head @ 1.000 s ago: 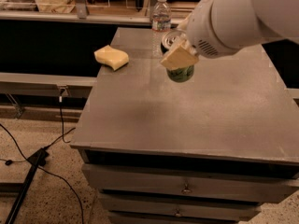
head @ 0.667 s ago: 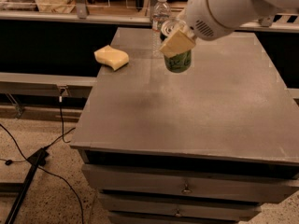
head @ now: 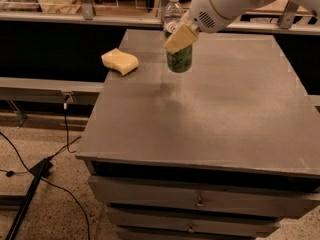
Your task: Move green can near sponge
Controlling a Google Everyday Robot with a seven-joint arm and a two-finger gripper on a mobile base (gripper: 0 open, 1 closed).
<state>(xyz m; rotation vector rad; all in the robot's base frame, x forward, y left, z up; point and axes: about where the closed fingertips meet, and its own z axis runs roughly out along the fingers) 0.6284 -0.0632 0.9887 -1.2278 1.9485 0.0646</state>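
Note:
The green can [head: 179, 59] hangs upright above the grey table top [head: 210, 109], held at its top by my gripper [head: 181, 37], which is shut on it; one beige finger pad [head: 180, 38] covers the can's upper part. The pale yellow sponge [head: 120, 61] lies on the table's far left part, to the left of the can with a gap between them. My white arm comes in from the upper right.
A clear plastic water bottle [head: 172, 13] stands at the table's far edge, just behind the can. Drawers [head: 200, 201] front the table below. Cables [head: 60, 149] and a black stand leg [head: 22, 204] lie on the floor at left. A shelf runs behind.
My gripper has carried the green can a little left and farther back over the table, closer to the sponge. The sponge and bottle have not moved.

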